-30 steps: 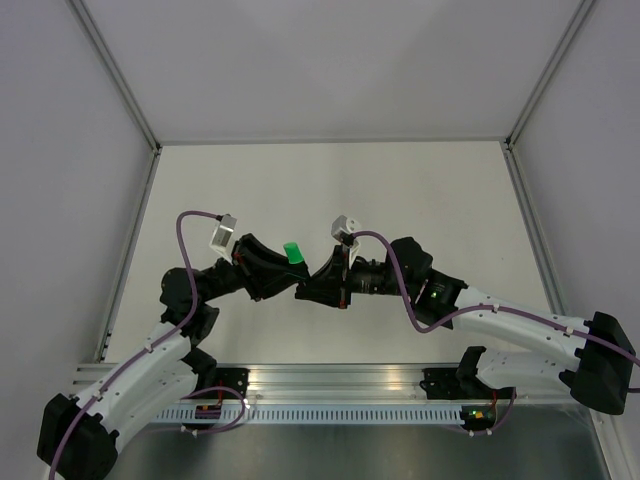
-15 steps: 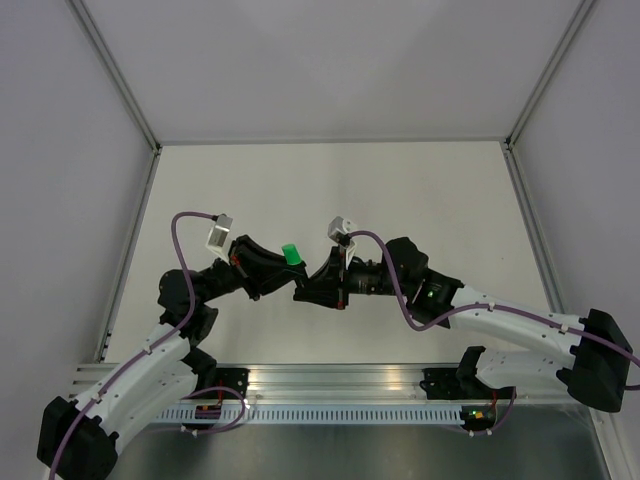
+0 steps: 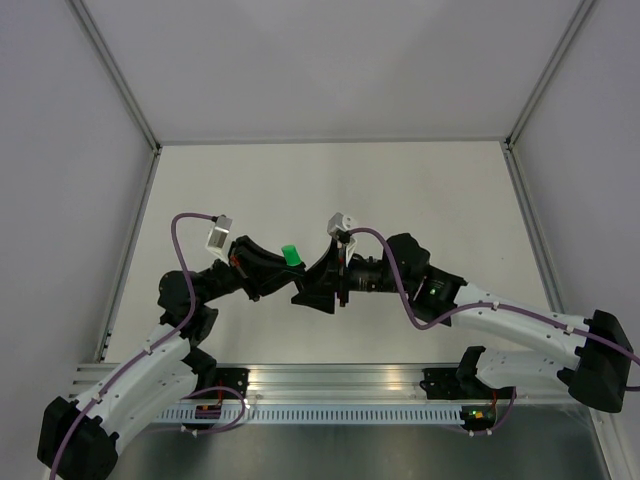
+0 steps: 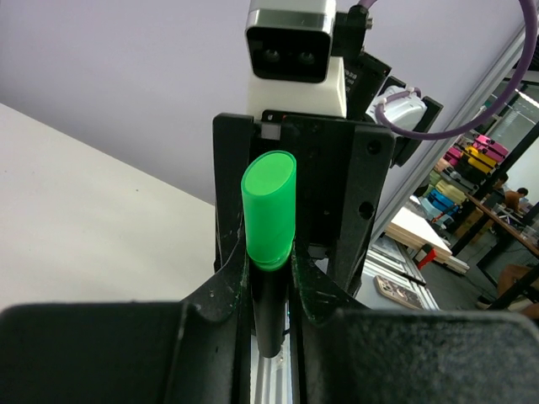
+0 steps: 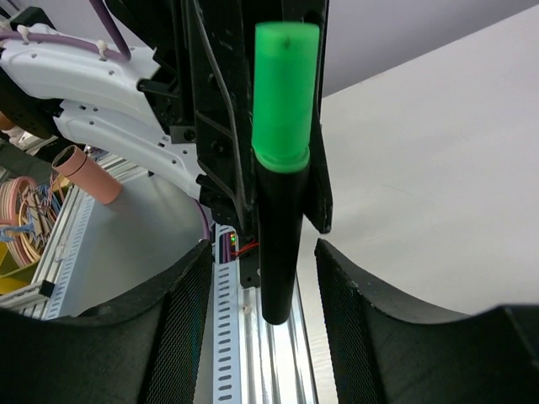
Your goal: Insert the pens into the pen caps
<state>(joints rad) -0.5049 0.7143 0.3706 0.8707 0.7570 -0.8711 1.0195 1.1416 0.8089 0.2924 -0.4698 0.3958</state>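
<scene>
1. Near edge: both arms rise from the rail (image 3: 340, 385) and bend inward. The two tools meet in the air, slightly left of the middle of the surface (image 3: 400, 180). Judged purpose: to bring both tools to a single pen off the surface, where it can be handled from two sides.

2. The left tool (image 4: 269, 269) is clamped onto the pen (image 4: 269, 316). Its fingers press the dark body from both sides just under the green end. Judged reason: a grip on the body leaves the green end free.

3. The right tool (image 5: 263, 278) is spread wide, one finger on each side of the pen's dark lower end. A gap shows on both sides, so it is around the pen but not touching it. It was closed a moment ago and is now opening.

4. Pen: short, stubby and round, with a matt black body. It is held clear of the surface between the two tools.

5. Cap (image 5: 285, 93): bright green, smooth and flat-topped, with a slight collar where it meets the body. No gap shows at that joint, so it is judged fully seated.

6. Beyond: no other pen or cap shows in any view. Some may lie hidden under the arms.
</scene>
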